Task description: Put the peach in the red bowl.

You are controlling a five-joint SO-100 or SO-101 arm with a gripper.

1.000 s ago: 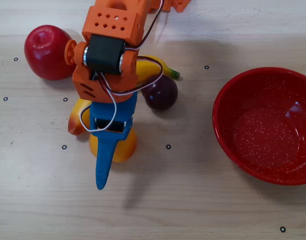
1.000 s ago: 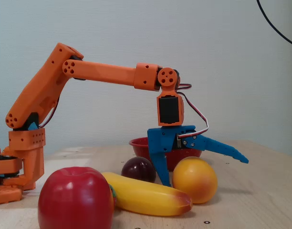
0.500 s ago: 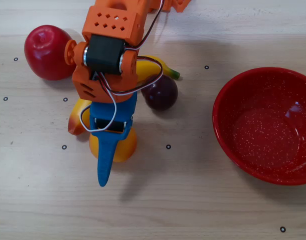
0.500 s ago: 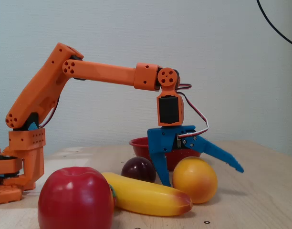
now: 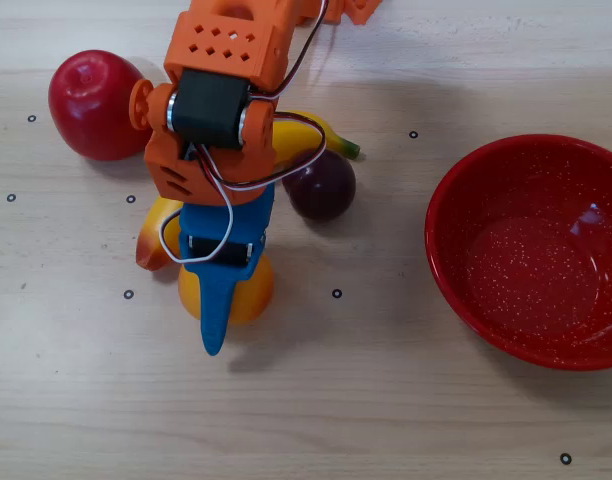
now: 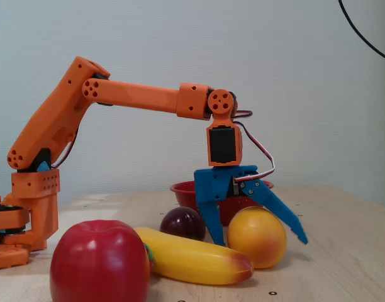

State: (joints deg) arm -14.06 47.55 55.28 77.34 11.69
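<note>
The peach is a round orange-yellow fruit on the wooden table, below the arm in the overhead view. In the fixed view the peach rests on the table between the blue fingers. My gripper is open and straddles it, one finger on its left and the other slanting over its right. In the overhead view the gripper covers the middle of the peach. The red bowl is empty at the right. In the fixed view it stands behind the gripper.
A red apple lies at the upper left in the overhead view. A yellow banana runs under the arm, next to the peach. A dark purple plum lies between the banana and the bowl. The arm's base stands at the fixed view's left.
</note>
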